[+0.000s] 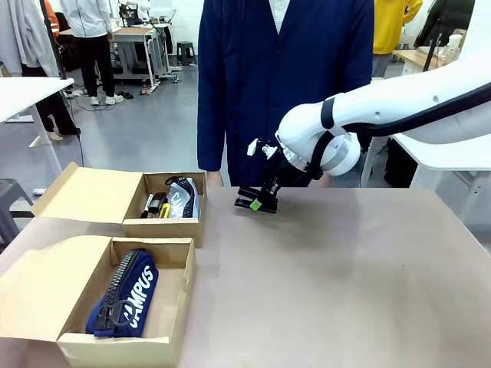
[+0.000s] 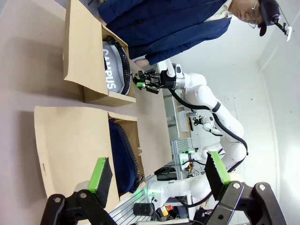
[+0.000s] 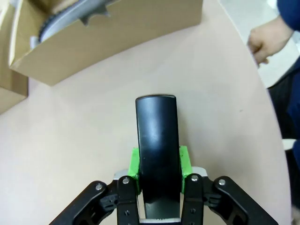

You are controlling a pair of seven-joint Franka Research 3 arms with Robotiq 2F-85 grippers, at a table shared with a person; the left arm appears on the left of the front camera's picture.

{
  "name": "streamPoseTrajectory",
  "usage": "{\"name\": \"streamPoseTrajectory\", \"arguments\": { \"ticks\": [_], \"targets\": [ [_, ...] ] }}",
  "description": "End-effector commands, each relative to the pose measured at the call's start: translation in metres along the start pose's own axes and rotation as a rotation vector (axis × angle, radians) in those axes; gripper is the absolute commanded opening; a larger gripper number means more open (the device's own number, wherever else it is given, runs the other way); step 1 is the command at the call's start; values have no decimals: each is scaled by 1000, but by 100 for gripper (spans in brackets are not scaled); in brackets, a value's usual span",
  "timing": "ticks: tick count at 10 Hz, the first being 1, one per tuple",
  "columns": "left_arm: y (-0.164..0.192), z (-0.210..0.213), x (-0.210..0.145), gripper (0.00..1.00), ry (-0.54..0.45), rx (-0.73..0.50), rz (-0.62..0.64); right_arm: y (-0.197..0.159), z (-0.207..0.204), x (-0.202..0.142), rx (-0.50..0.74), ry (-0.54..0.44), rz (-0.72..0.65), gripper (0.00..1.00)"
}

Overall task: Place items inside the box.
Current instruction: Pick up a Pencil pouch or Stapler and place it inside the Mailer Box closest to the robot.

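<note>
The stapler [image 3: 157, 140] is glossy black plastic, the near box [image 1: 46, 291] matt cardboard, the pouch [image 1: 130, 295] cloth.

Your glossy white right arm [image 1: 414, 92] is made of rounded links, with a thin black band around the joint near the wrist and a black cable along its underside. Your right gripper [image 3: 159, 161] is matte black, with bright green pads [image 3: 135, 169] on the fingers and small silver screws [image 3: 96, 186] at the linkage pivots. The left gripper [image 2: 158, 174] is built alike. The person [image 1: 284, 69] wears a navy blue coat with long sleeves.
</note>
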State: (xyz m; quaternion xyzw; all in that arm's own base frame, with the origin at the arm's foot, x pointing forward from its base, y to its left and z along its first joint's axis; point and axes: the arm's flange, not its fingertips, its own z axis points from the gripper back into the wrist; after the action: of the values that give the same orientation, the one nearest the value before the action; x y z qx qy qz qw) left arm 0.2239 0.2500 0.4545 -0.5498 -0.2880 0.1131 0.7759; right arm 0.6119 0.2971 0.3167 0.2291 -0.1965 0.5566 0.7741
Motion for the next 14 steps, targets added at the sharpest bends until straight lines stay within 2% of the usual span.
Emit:
{"name": "streamPoseTrajectory", "arguments": {
  "ticks": [1,3,4,6,7,8,9,10,11,12,13,14],
  "targets": [
    [-1,0,0,100,-10,-21,-17,53,52,-5,40,4,-214,0],
    [-1,0,0,100,-10,-21,-17,129,120,-26,118,41,-372,0],
    [-1,0,0,100,-10,-21,-17,181,149,-43,140,83,-393,0],
    [-1,0,0,100,-10,-21,-17,272,194,-81,74,139,-392,0],
    [-1,0,0,100,-10,-21,-17,300,213,-101,17,136,-437,0],
    [-1,0,0,100,-10,-21,-17,314,230,-120,-22,121,-545,0],
    [-1,0,0,100,-10,-21,-17,309,235,-129,-68,97,-591,32],
    [-1,0,0,100,-10,-21,-17,283,197,-107,80,104,-446,32],
    [-1,0,0,100,-10,-21,-17,297,222,-115,9,89,-506,32],
    [-1,0,0,100,-10,-21,-17,249,199,-116,104,25,-762,36],
    [-1,0,0,100,-10,-21,-17,237,175,-100,194,17,-707,36],
    [-1,0,0,100,-10,-21,-17,235,154,-67,196,-85,-762,36]
  ]
}}
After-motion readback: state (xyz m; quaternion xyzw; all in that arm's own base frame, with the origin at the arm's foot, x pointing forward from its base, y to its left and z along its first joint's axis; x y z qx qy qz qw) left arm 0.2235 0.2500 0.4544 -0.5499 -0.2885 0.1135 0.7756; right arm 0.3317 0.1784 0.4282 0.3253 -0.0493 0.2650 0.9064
